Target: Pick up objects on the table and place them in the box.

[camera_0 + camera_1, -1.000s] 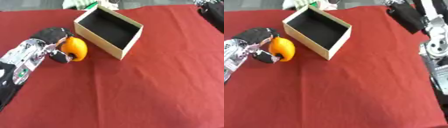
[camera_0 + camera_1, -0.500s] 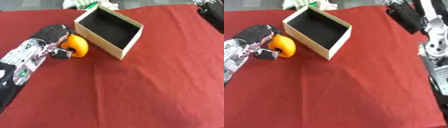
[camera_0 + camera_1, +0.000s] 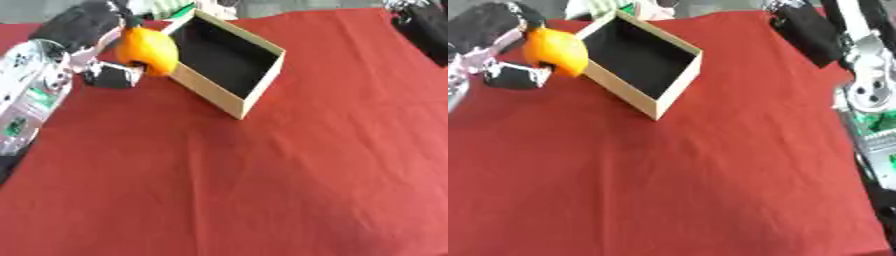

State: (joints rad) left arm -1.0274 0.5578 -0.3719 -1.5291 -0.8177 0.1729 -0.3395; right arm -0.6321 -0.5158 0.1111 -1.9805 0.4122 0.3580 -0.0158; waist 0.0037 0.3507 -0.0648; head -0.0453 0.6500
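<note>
On the red table (image 3: 262,190) stands one open box (image 3: 229,62), its left corner hidden from view, while the left hand (image 3: 92,47), fingers curled round the single orange (image 3: 146,48), holds it raised at the box's left wall, and the right hand's (image 3: 802,27) fingers are hard to make out.

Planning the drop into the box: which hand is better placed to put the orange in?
The left hand. It already holds the orange, lifted right at the near-left wall of the open box. The right hand is off at the far right edge, away from both.
</note>
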